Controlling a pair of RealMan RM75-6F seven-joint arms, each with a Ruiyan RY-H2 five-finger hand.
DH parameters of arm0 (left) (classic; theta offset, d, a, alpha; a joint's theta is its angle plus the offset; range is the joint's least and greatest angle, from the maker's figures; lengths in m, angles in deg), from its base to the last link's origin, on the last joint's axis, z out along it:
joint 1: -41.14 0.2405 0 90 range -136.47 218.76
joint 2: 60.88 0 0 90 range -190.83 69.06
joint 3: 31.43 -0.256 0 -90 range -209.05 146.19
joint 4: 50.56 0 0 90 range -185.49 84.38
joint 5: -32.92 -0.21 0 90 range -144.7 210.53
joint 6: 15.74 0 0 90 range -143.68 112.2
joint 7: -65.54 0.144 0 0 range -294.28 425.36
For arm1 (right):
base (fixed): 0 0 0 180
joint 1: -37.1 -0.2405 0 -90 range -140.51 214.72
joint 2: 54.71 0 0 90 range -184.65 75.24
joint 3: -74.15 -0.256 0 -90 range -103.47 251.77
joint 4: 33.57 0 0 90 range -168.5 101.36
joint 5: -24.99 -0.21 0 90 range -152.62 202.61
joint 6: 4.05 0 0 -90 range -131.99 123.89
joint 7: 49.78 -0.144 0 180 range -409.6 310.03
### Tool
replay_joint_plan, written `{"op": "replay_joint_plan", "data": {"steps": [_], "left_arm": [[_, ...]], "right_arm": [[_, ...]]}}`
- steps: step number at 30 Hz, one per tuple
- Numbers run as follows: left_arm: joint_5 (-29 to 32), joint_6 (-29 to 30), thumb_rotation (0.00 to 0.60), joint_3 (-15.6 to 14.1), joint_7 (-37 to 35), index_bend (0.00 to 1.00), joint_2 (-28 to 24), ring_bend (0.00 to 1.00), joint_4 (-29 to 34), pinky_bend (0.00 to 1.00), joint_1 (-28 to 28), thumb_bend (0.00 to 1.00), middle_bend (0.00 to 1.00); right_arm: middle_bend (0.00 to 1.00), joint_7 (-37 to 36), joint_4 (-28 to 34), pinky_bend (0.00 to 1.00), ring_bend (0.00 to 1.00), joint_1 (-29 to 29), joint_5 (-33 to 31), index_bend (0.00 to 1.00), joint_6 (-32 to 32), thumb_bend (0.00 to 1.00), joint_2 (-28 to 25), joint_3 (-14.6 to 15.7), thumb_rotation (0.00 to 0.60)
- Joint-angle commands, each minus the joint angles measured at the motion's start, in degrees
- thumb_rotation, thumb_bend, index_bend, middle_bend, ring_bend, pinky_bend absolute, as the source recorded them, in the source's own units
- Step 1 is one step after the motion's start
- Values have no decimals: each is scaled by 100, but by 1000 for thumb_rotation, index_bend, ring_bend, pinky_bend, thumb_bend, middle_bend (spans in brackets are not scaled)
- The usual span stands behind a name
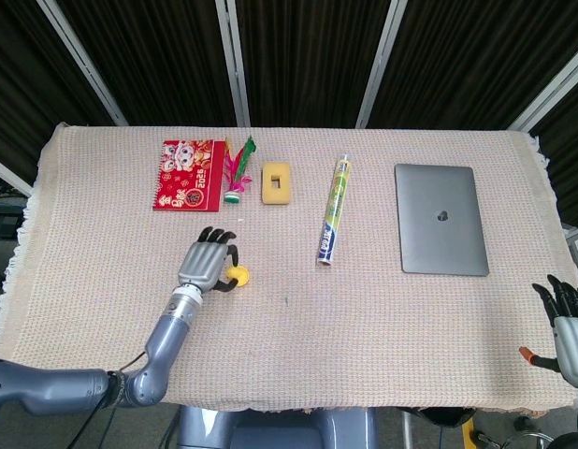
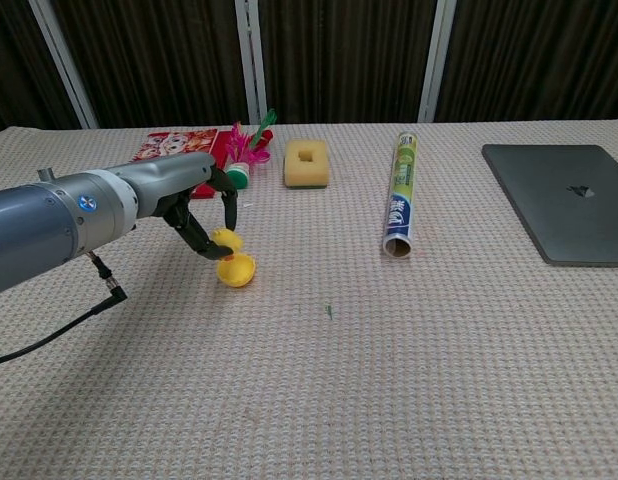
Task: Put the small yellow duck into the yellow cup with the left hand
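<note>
Chest view, largest first: desk (image 2: 409, 380) under woven cloth, closed Apple-logo laptop (image 2: 569, 200), red 2025 calendar (image 1: 187, 175), foil roll (image 2: 400, 192) with unreadable print, sponge (image 2: 307, 163), shuttlecock (image 2: 245, 152). Left robot hand (image 2: 204, 215) clamped on small yellow duck (image 2: 226, 240), just above yellow cup (image 2: 236, 269). Probably light, smooth, slippery; best pinched across the body; cup shallow, light, likely to skid. Right robot hand (image 1: 568, 318) at desk edge, fingers apart, holding nothing.

The left hand (image 2: 204, 215) holds the duck (image 2: 226, 240) just above the cup (image 2: 236, 270); behind them lies the sponge (image 2: 307, 164).
</note>
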Motion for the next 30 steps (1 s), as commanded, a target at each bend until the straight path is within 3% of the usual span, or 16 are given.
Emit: {"op": "replay_joint_plan", "data": {"steps": [1, 30], "left_arm": [[2, -17, 600, 9, 13, 540, 33, 79, -45, 0, -36, 317, 143], [488, -364, 600, 114, -77, 547, 347, 82, -761, 0, -247, 319, 149]], "right_arm": [[0, -4, 1, 0, 0, -3, -3, 101, -12, 0, -2, 1, 600], [0, -93, -42, 0, 0, -30, 115, 101, -26, 0, 2, 20, 600]]}}
